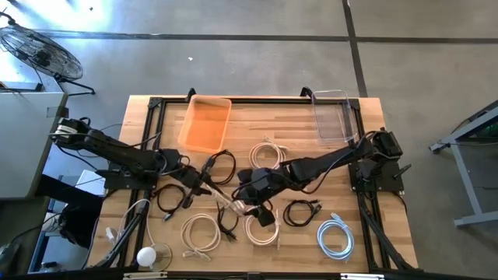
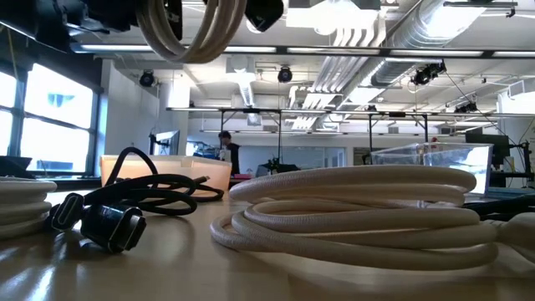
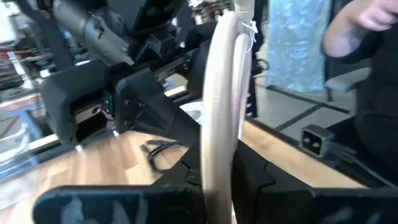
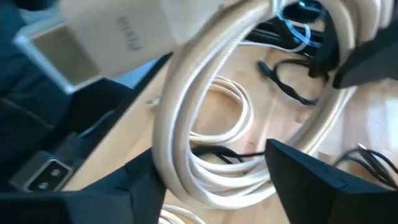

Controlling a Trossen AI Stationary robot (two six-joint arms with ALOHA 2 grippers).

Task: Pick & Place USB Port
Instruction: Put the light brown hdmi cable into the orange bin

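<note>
Cream USB cable (image 3: 222, 106) hangs coiled above the counter (image 1: 366, 225), just in front of the orange tray (image 1: 206, 123), clamped in the left pincer (image 1: 204, 180). Right pincer (image 1: 247, 194) stands wide around its loops (image 4: 186, 124). Snagging them could drag the cable loose.

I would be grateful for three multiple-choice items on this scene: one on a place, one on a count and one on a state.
1. Where does the light blue cable lie?
A. in the orange tray
B. on the table, on the right arm's side
C. in the clear bin

2. How many containers stand on the table?
A. one
B. four
C. two

3. What is the left gripper doing?
A. clamping a cream cable
B. open over the tray
C. holding a black cable

Answers:
1 B: the light blue cable is coiled on bare wood.
2 C: only the orange tray and the clear bin.
3 A: the left gripper pinches the cream cable.
</note>
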